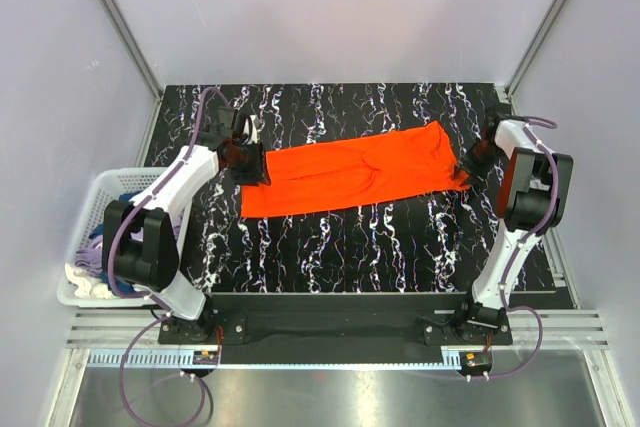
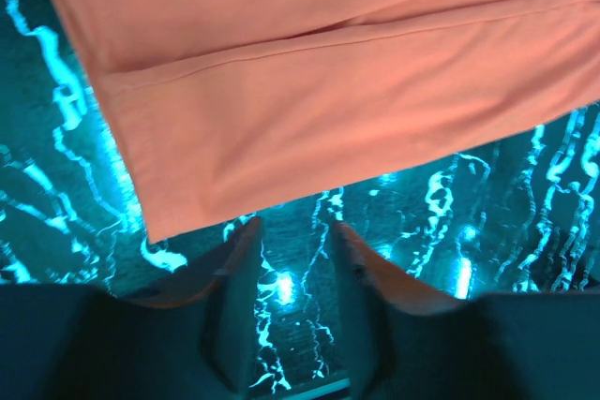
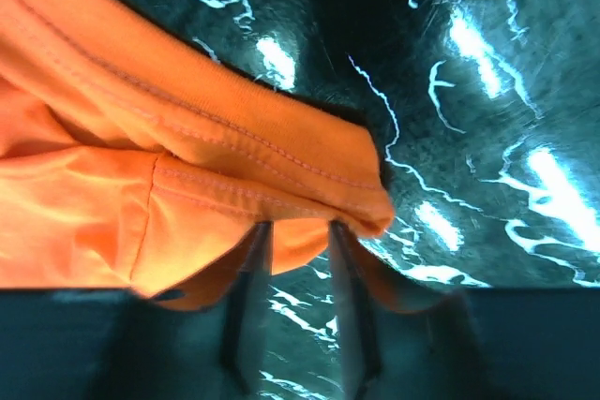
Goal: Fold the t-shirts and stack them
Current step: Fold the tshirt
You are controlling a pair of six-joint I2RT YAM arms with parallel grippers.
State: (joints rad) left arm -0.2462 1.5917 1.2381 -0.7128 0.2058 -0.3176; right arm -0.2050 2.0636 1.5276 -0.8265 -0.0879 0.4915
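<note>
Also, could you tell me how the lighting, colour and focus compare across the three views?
Top external: even light, sharp, the orange t-shirt vivid on the table. Left wrist: a teal cast, the shirt washed to salmon, the left gripper dark and soft. Right wrist: saturated orange, blurred glare on the table at right, the right gripper out of focus.
</note>
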